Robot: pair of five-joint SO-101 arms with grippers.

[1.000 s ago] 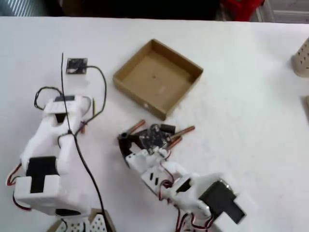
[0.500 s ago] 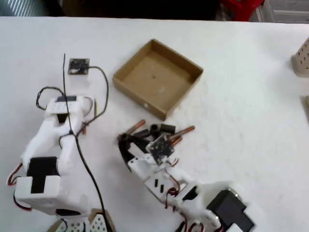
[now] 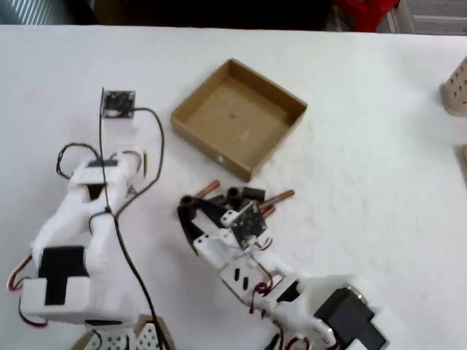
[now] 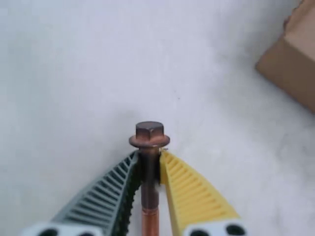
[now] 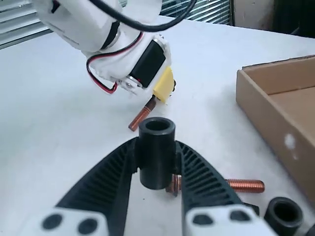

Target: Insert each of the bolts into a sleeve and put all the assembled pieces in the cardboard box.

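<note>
Left fingers (image 4: 193, 192) clamp the copper bolt (image 4: 149, 135) at 8 o'clock of the cardboard box (image 3: 211, 149), right fingers (image 5: 198, 173) grip the black sleeve (image 5: 157, 150) at 7 o'clock, so shank and bore probably need lining up before pushing.

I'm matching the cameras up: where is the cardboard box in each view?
High view: cardboard box upper centre, beyond the loose bolts.
Left wrist view: one corner, beyond the held bolt.
Right wrist view: its wall, beside a loose sleeve.
Shared landmark: left tool gripping that bolt.
</note>
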